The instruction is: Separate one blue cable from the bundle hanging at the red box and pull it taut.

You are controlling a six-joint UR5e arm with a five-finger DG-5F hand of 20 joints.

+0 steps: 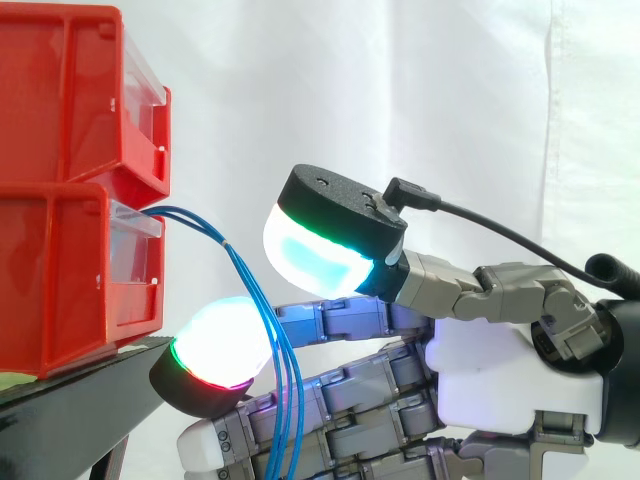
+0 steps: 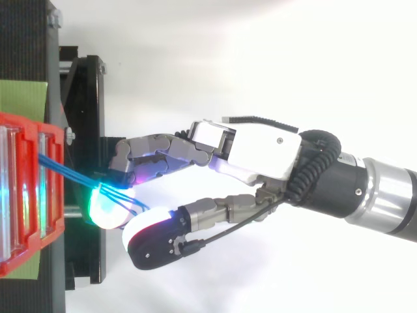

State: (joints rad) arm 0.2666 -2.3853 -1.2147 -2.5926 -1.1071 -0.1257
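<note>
Several blue cables leave the lower red bin and run toward the hand. They then drop through the gap between the thumb pad above and the glowing fingertip pad below, and hang down in front of the fingers. From above, the strands lie across the green-lit pad, just ahead of the thumb.

The hand is about half open: fingers bent toward the thumb, thumb well apart from them, nothing pinched. The strands are bunched at the bin end and fan out a little lower down. I cannot tell whether any single one is isolated yet.

Risks, judged from here:
- The thumb closes now and catches the whole bundle, not one cable, because the strands sit close together on the pad.
- A strand slips off the rounded pad as the hand closes, since it only drapes there, so the hand ends up holding nothing.
- The hand pulls back with a neighbour tangled in, so two cables go taut.
- A hard pull drags the cable out of the bin, or shifts the bin on the black stand beyond the fingertips.
- The fingertip sits near the stand edge, so a low approach could bump it.

The white curtain behind the hand is no hazard.
</note>
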